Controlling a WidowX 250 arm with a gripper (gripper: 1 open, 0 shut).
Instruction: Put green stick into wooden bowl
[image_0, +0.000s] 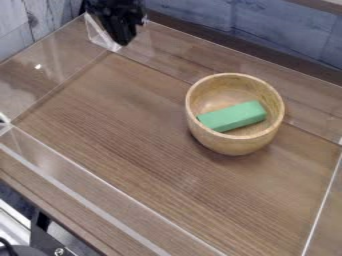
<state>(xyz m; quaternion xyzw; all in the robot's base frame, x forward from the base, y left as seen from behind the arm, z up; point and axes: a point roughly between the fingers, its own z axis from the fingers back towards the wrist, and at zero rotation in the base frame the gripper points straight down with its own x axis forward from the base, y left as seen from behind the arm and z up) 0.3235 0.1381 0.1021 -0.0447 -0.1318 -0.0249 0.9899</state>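
- Take the wooden bowl (235, 113) as your landmark: it sits right of centre on the wooden tabletop (120, 130), inside the clear-walled enclosure (54, 55).
- The green stick (231, 117) lies flat inside that bowl, resting on its floor and angled across it, one end near the far-right inner wall. Judged from that, your placement looks done.
- Your gripper (118, 38) is well away from the bowl, up toward the far-left corner of the enclosure, close to the clear wall there.
- Its jaws are drawn together with nothing between them; you are carrying nothing.
- That fits a hand with no more work at the bowl: closed and parked clear, so it cannot knock the rim or disturb the stick.
- Nothing else loose shows on the tabletop near the bowl, so the stick has no reason to shift.
- Mind the corner wall by the gripper; you have little room there.
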